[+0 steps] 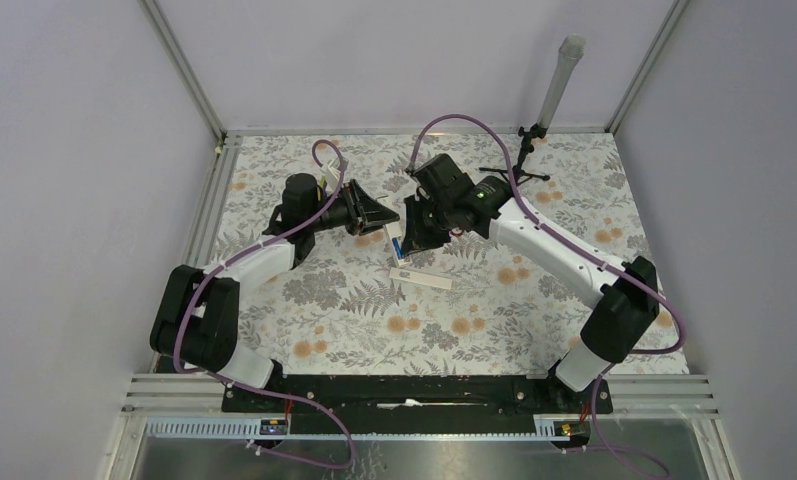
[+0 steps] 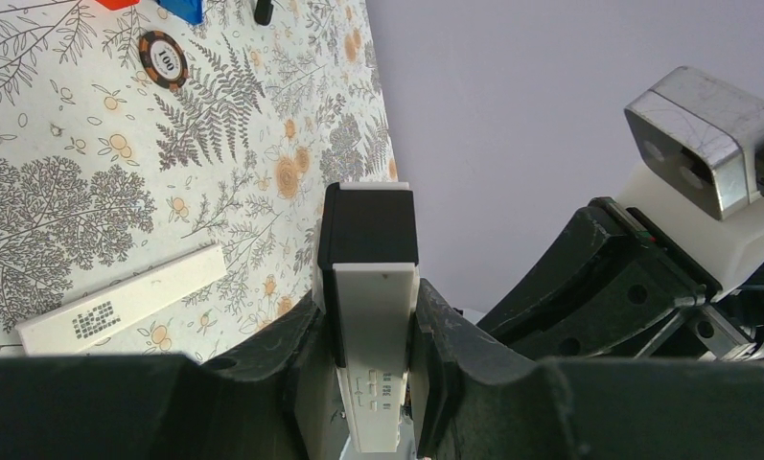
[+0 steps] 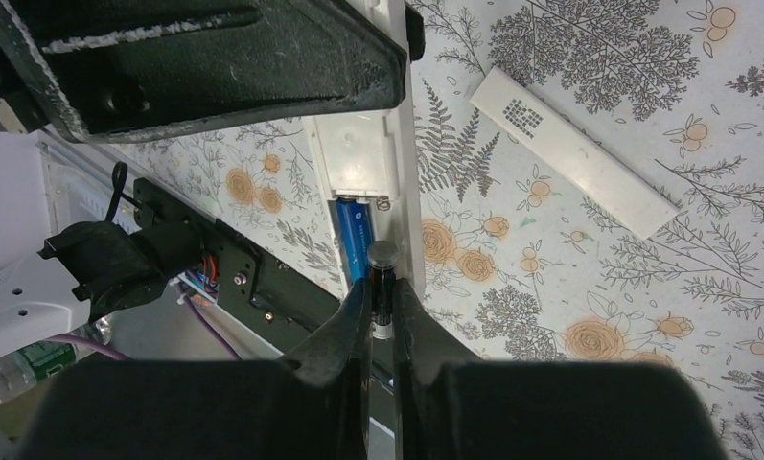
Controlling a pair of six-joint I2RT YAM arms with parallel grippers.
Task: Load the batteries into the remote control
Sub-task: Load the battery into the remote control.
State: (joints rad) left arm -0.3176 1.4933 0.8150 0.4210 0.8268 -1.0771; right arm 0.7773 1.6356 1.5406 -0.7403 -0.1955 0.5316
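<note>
My left gripper is shut on the remote control, a white bar with a dark end, and holds it above the floral table. From the right wrist view its back shows an open recess with one blue battery lying in it. A second battery, dark end up, is pinched in my shut right gripper beside the first one at the recess's near end. In the top view the left gripper and right gripper meet at the table's middle.
A thin flat white strip with a dark mark lies on the table just below the grippers, and also shows as strip and strip. A poker chip, a red block and a blue piece lie farther off. A small stand rises at the back right.
</note>
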